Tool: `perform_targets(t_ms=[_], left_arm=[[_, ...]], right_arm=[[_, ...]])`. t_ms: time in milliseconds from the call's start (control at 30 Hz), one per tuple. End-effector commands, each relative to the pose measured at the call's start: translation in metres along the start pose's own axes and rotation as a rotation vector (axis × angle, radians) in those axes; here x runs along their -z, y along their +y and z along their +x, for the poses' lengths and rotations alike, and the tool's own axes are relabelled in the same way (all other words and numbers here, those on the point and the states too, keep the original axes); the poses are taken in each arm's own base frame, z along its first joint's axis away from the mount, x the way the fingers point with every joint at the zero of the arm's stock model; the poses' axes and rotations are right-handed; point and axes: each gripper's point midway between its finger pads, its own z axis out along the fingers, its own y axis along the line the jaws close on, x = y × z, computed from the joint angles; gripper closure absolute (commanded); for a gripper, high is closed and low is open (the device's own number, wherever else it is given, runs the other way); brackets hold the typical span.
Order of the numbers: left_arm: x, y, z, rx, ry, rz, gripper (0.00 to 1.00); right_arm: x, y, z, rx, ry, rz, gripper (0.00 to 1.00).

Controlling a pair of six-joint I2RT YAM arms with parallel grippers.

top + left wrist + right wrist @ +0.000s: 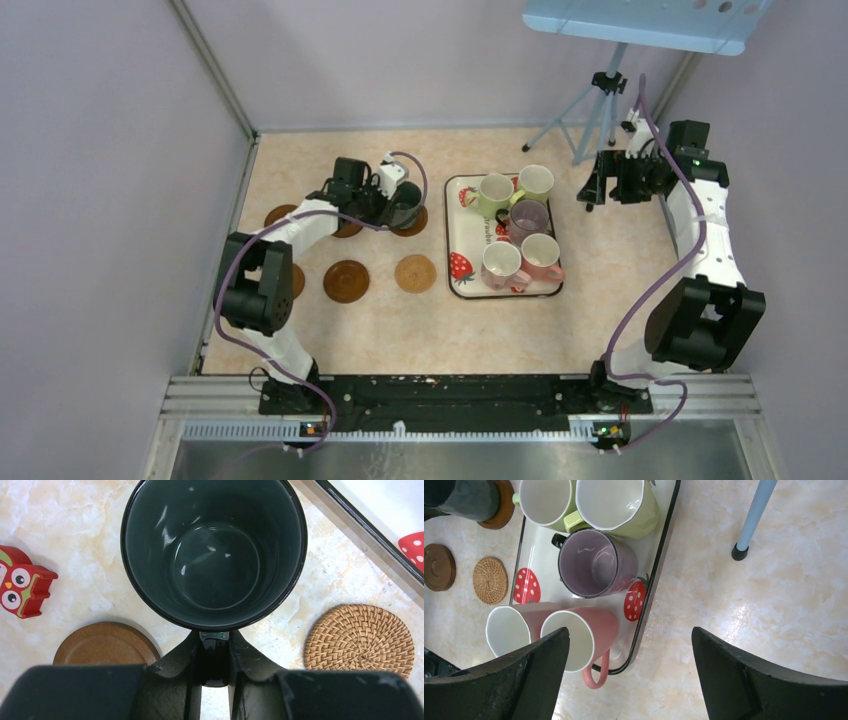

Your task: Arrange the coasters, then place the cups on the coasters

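Overall: beige marble-pattern counter [600, 300], with coasters on its left half and a tray at centre.
Left end effector [215, 666]: fingers pressed together on the handle of the dark green glazed ceramic mug [215, 550], which is upright with its mouth up.
Dark green mug, position: over the far-right dark brown round coaster [503, 504], just left of the tray. Whether it rests on the disc or hangs just above it cannot be told.
Right end effector [630, 645]: fingers wide apart, gripping nothing, above the counter to the right of the tray.
Tray: white rectangular strawberry-print tray [449, 240] with a dark rim.
Mugs in tray, far end: left yellow-green mug [495, 190] and right yellow-green mug [536, 181].
Mugs in tray, middle: purple mug [528, 218].
Mugs in tray, near end: light pink mug [500, 265] and pink mug [543, 256].
Near row of coasters: tan woven round coaster [415, 273], near-middle dark brown coaster [346, 281], and near-left dark brown coaster [297, 282], the last partly under the left arm.
Far row of coasters: far-middle dark brown coaster [348, 231] and far-left dark brown coaster [280, 214], both partly covered by the arm.
Sundry: small red owl-faced packet [22, 587] on the counter, apart from the dark green mug.
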Motion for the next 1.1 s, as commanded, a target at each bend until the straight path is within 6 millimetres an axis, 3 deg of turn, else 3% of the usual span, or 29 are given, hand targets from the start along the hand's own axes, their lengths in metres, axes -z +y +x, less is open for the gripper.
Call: perform_targets(t_ms=[0,167,467,567,667,800,933,1067], left_arm=[[0.015,0.007,-0.045,-0.008,-0.167,-0.033,1.0],[0.01,0.005,-0.035,0.044,-0.147,-0.034,0.99],[0.005,0.001,-0.017,0.089,-0.121,-0.038,0.86],[0.005,-0.003,-0.011,0.095,-0.109,-0.031,0.79],[0.008,-0.006,-0.007,0.097,-0.1,-0.026,0.63],[0.01,-0.011,-0.005,0.1,-0.094,-0.006,0.54],[0.012,-0.013,-0.004,0.106,-0.089,-0.002,0.47],[0.013,-0.014,-0.004,0.106,-0.088,0.003,0.48]], right_arm=[[0.016,0.007,-0.011,0.041,-0.052,0.005,0.1],[0.016,0.008,-0.008,0.04,-0.048,0.002,0.1],[0.016,0.008,-0.011,0.044,-0.056,-0.002,0.1],[0.016,0.008,-0.011,0.043,-0.055,-0.002,0.1],[0.016,0.008,-0.011,0.043,-0.056,-0.002,0.1],[0.015,0.008,-0.009,0.04,-0.053,-0.002,0.1],[0.015,0.008,-0.008,0.039,-0.051,-0.005,0.1],[0.015,0.009,-0.008,0.038,-0.051,-0.008,0.1]])
